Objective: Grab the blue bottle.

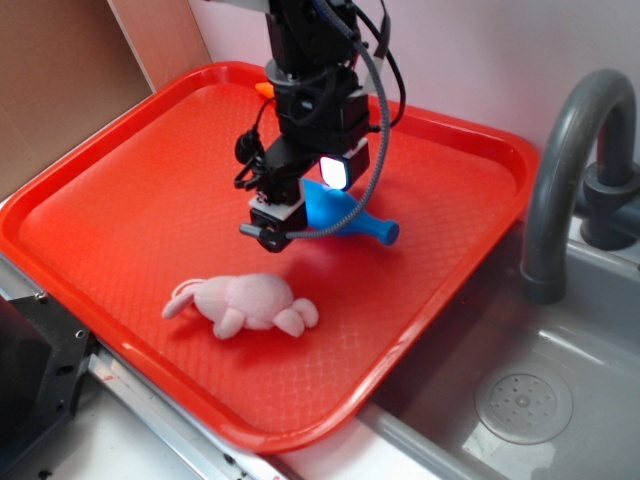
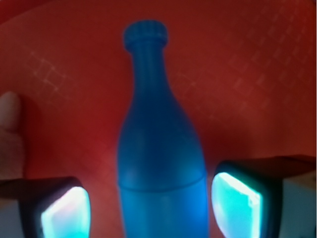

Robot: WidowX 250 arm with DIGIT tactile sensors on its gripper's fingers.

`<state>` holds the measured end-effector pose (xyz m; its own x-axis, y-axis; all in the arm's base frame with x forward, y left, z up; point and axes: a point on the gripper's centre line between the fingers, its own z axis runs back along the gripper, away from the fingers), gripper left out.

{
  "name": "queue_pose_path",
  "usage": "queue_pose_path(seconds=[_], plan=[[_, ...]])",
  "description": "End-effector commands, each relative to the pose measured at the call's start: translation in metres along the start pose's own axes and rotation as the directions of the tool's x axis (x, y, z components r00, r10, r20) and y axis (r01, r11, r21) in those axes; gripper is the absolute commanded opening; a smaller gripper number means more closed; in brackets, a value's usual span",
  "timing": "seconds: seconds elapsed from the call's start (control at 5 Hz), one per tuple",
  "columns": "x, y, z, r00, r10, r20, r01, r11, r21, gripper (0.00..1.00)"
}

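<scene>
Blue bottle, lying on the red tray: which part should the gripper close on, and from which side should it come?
Grip the wide cylindrical body of the blue bottle, coming straight down from above. It lies flat on the red tray, so its round sides are free. The wrist view shows the gripper already astride the body, one pad on each side, jaws open. The neck is narrower and likelier to slip.

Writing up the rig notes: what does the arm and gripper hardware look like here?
The arm is black, built from blocky housings, with a thick grey braided cable looping down its side plus thinner black wires. The gripper is black with a pale plate at its lower end. In the wrist view its two fingers carry rounded-square pads glowing cyan-white in dark frames. No readable markings.
</scene>
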<state>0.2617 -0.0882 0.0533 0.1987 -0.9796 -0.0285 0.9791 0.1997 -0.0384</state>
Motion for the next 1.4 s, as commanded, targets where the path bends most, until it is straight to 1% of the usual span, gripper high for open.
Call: queue_pose_path(seconds=[0.0,0.2,0.4,0.6,0.8,1.0,1.2], plan=[[0.008,-0.003,-0.004,1.0,0.012,-0.027,-0.01,0.999,0.051,1.0],[0.012,-0.008,-0.015,0.998,-0.031,-0.048,0.035,0.997,0.069,0.0],[0.016,-0.012,-0.021,0.998,-0.022,-0.067,0.027,0.997,0.072,0.0],[0.014,-0.013,-0.01,0.999,0.017,-0.05,-0.013,0.995,0.094,0.0],[-0.005,-0.002,0.037,0.965,0.263,-0.004,-0.261,0.961,0.094,0.0],[-0.022,0.0,0.077,0.875,0.483,0.03,-0.483,0.872,0.081,0.0],[-0.041,-0.009,0.111,0.728,0.685,0.034,-0.684,0.723,0.097,0.0]])
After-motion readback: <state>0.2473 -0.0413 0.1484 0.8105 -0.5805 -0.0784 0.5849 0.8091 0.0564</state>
